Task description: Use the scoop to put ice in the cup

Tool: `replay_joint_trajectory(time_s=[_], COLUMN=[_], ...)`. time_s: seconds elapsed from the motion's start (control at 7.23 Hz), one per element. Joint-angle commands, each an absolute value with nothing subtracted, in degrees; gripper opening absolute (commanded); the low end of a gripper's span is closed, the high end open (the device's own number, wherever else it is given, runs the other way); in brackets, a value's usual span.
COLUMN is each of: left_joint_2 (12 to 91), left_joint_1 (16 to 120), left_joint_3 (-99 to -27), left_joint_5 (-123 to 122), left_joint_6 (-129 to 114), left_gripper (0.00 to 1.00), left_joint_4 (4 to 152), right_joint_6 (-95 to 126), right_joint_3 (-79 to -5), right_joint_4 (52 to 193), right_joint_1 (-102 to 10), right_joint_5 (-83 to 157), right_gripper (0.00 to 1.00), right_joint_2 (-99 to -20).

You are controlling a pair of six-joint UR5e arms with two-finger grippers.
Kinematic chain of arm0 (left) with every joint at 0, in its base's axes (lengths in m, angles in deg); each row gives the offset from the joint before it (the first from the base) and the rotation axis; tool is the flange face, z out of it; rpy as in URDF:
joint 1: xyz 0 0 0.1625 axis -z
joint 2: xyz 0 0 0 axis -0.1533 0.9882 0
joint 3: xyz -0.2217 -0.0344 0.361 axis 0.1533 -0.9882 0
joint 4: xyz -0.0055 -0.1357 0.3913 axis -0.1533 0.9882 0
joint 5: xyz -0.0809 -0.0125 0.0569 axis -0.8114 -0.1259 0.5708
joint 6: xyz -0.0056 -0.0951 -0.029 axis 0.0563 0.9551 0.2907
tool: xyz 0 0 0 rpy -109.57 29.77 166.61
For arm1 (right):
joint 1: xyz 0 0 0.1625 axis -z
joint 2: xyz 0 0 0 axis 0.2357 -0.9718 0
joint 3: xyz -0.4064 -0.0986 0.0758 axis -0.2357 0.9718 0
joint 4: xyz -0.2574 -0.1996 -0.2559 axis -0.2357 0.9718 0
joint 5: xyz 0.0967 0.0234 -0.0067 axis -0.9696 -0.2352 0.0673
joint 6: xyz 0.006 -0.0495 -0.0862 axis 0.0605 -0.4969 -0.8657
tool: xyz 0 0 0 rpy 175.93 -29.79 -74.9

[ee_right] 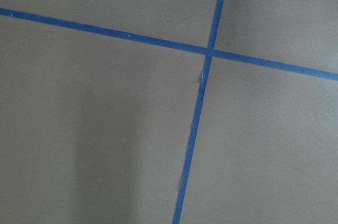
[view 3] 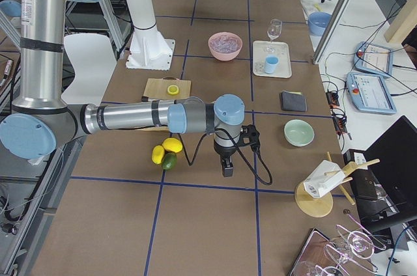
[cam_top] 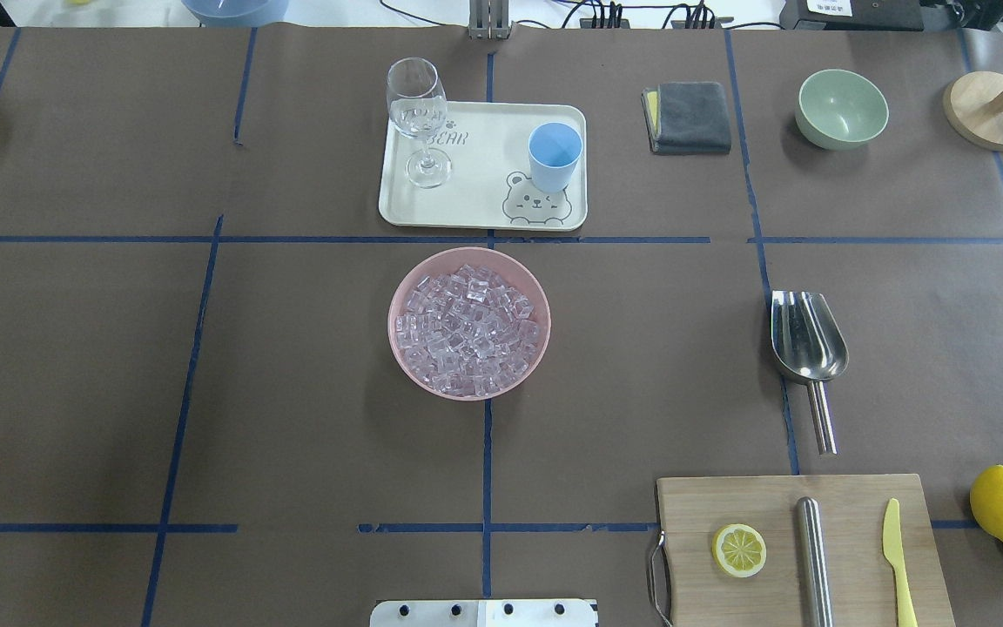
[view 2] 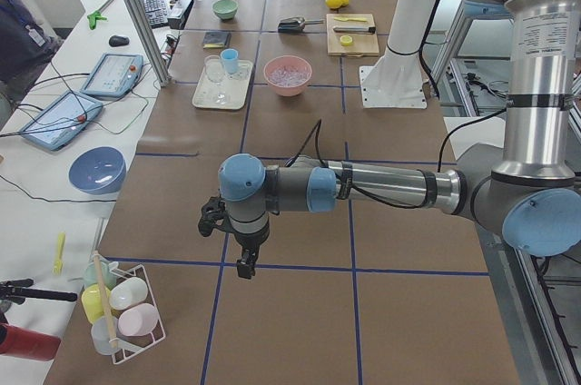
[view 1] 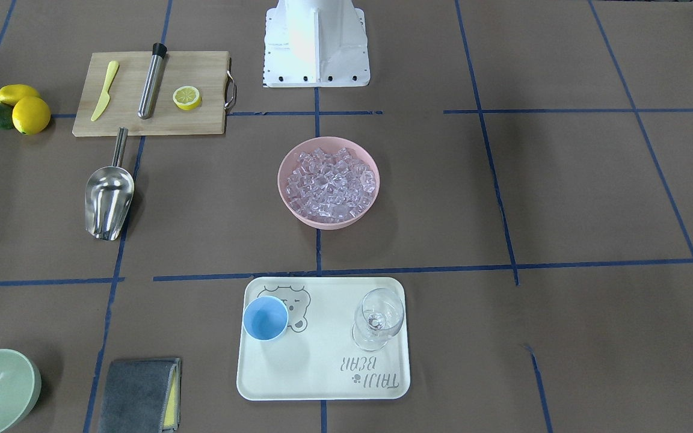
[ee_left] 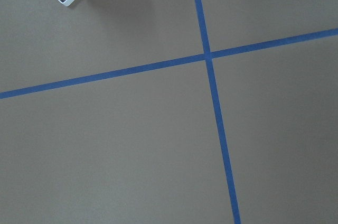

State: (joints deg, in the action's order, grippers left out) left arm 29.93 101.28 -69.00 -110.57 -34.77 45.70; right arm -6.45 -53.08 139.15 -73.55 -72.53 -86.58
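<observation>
Scoop [cam_top: 806, 335] is lying right of centre in your overhead view, well apart from the pink bowl [cam_top: 392, 318] holding the ice [cam_top: 469, 324]. Cup [cam_top: 554, 155] is standing by the right edge of the tray [cam_top: 484, 174]. Left hand [view 2: 245, 267] and right hand [view 3: 227, 170] are hanging over the desk [cam_top: 292, 392]; you cannot tell whether either is parted.

We look down on the brown table covering [ee_left: 105, 150], where two strips of blue tape [ee_left: 207, 55] cross right of centre in the upper half. At the upper left edge we see the corner of a white wire rack [ee_left: 64, 2], with something pale and rounded inside it.
</observation>
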Motion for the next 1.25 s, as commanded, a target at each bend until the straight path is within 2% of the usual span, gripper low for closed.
replay_joint_trajectory(time_s=[0.0, 1.11], left_joint_2=[29.93, 30.63], left_joint_1=[101.28, 100.84], left_joint_3=[-68.92, -70.15], left_joint_5=[-110.57, -110.22], left_joint_6=[-34.95, -34.86], left_gripper=[1.00, 1.00], left_joint_4=[45.82, 45.91], right_joint_6=[-6.45, -6.45], right_joint_3=[-53.06, -53.59], right_joint_4=[139.19, 139.11], right_joint_1=[-73.55, -73.55], right_joint_5=[-72.53, -72.62], right_gripper=[1.00, 1.00], right_joint_2=[-86.58, -86.23])
